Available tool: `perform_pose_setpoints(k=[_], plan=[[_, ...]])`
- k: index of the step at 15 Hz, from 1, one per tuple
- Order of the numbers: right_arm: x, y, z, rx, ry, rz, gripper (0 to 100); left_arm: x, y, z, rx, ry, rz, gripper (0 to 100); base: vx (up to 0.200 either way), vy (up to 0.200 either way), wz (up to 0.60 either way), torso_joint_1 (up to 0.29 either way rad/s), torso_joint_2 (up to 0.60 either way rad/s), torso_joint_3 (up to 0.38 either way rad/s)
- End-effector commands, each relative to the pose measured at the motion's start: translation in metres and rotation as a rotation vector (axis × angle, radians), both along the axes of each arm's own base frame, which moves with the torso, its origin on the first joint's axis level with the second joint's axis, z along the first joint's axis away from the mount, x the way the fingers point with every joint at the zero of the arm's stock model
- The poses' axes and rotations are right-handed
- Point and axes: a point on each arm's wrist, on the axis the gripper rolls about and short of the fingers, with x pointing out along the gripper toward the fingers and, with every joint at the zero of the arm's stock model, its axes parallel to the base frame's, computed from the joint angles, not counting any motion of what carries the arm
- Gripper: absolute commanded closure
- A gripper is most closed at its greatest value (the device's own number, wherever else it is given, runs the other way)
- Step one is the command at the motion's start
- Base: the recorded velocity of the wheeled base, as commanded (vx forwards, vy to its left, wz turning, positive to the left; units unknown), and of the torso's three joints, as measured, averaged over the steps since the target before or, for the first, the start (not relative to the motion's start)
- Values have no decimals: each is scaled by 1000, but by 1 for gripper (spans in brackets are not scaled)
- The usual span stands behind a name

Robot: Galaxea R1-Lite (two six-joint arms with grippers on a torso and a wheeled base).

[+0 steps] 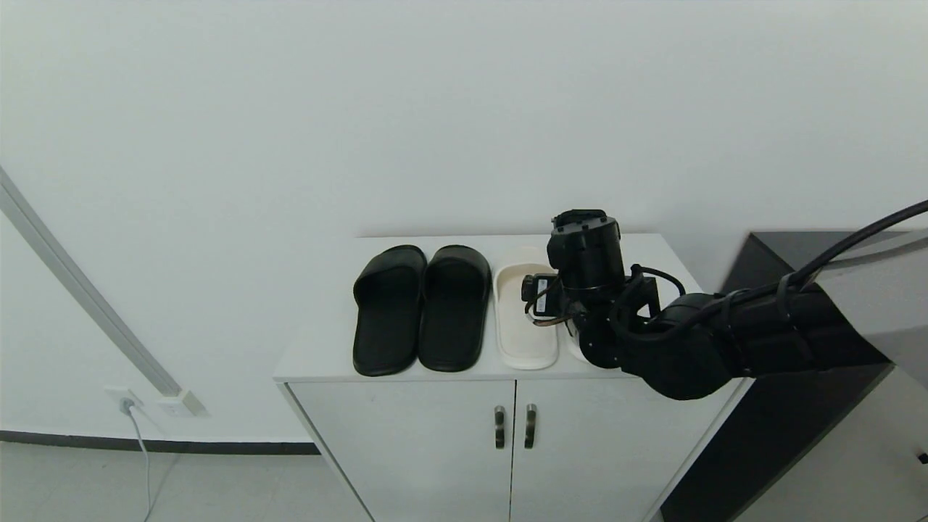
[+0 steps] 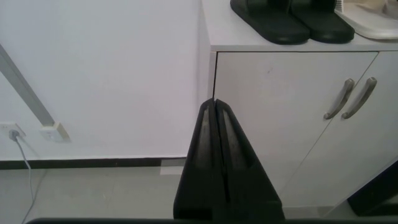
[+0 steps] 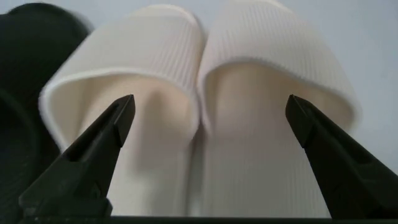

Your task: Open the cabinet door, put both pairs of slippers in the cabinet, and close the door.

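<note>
1. step in hand, judged: grasp on white slippers (image 3: 168,62), lying side by side on cabinet top (image 1: 319,348) next to black slippers (image 1: 420,308); best pinched squarely across both touching inner edges.
2. right gripper (image 3: 210,106): spread wide, poised over the white pair, arm extended in from the right.
3. left gripper (image 2: 215,109): pressed together, held low by the cabinet's left front corner.
4. doors (image 2: 292,112): shut.

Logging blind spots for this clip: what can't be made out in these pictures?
Head view: the right arm covers most of one of the white slippers.
Right wrist view: whether the open right claw touches the white slippers; depth is unclear.
Head view: the cabinet's inside, behind its shut doors.
Left wrist view: the black slippers, cut off by the picture's edge.
</note>
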Motion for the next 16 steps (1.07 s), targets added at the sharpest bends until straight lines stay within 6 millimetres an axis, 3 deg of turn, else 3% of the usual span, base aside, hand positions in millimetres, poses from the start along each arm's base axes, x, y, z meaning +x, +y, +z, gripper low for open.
perform_pose_setpoints(k=[1, 9, 10, 16], plan=[[12, -1, -9, -14, 8, -19, 0, 0, 0, 0, -1, 1, 1, 100, 0, 0, 0, 0, 0, 0], [37, 6, -15, -44, -81, -22, 0, 0, 0, 0, -1, 1, -1, 100, 0, 0, 0, 0, 0, 0], [38, 6, -17, -48, -82, -23, 100, 0, 0, 0, 1, 1, -3, 100, 0, 0, 0, 0, 0, 0], [35, 4, -11, -41, -91, -23, 100, 0, 0, 0, -1, 1, -3, 100, 0, 0, 0, 0, 0, 0]])
